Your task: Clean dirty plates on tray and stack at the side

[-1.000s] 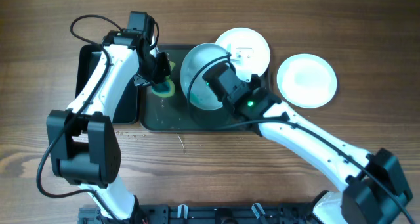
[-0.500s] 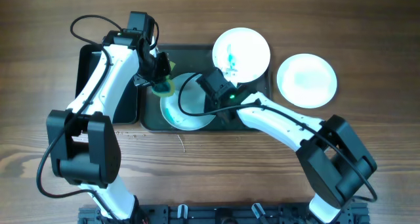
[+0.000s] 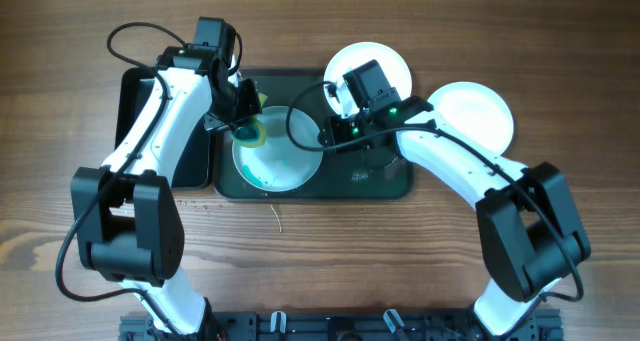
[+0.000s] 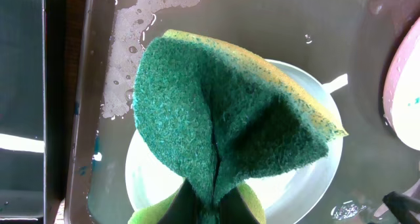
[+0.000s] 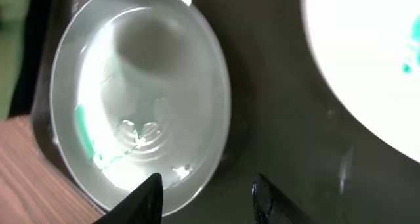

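A pale blue plate (image 3: 275, 166) lies flat in the left half of the dark tray (image 3: 380, 176), with a teal smear near its rim (image 5: 85, 129). My left gripper (image 3: 243, 121) is shut on a folded green and yellow sponge (image 4: 223, 112), which hangs just over that plate's back left edge. My right gripper (image 5: 209, 198) stands open beside the plate's right rim, holding nothing. A white plate (image 3: 345, 59) with a teal smear (image 5: 410, 56) rests on the tray's back right corner. Another white plate (image 3: 475, 121) lies on the table to the right.
A deeper black tub (image 3: 130, 121) stands against the tray's left side. Water pools and droplets lie on the tray floor (image 4: 151, 14). Bare wooden table (image 3: 300, 251) stretches in front of the tray.
The right gripper laid the pale blue plate down flat in the tray and opened. The left arm with the sponge stayed put.
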Controlling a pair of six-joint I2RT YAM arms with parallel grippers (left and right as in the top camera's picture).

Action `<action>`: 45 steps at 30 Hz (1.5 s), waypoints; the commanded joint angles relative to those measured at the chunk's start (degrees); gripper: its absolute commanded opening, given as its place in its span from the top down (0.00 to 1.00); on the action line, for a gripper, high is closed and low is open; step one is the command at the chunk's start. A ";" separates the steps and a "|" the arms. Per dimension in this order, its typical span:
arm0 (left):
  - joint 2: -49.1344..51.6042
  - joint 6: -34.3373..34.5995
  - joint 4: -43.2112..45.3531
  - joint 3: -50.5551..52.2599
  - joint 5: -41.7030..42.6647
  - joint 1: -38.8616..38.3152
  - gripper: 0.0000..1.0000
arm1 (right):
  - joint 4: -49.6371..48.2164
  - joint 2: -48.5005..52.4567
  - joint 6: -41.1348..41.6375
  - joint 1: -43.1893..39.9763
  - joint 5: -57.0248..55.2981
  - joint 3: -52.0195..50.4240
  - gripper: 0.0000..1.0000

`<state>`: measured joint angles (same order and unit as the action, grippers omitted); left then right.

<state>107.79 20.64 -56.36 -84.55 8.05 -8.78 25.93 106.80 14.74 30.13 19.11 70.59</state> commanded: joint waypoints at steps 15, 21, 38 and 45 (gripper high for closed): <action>-1.14 -0.94 0.17 -0.92 0.92 -0.11 0.96 | 1.75 17.14 -9.73 0.44 -2.10 16.74 0.65; -1.14 -0.94 0.20 -0.92 0.92 -0.11 0.96 | 2.38 17.62 -10.08 0.44 -1.38 16.72 0.76; -1.14 -0.92 0.20 -0.92 0.92 -0.11 0.96 | 1.79 18.60 -6.60 0.44 -1.05 14.23 0.90; -1.14 -0.92 0.17 -0.90 0.92 -0.11 0.96 | 6.67 18.62 13.60 0.44 -7.43 14.23 0.95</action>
<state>107.79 20.64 -56.36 -84.55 8.05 -8.78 29.32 123.87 14.94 30.50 16.95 85.43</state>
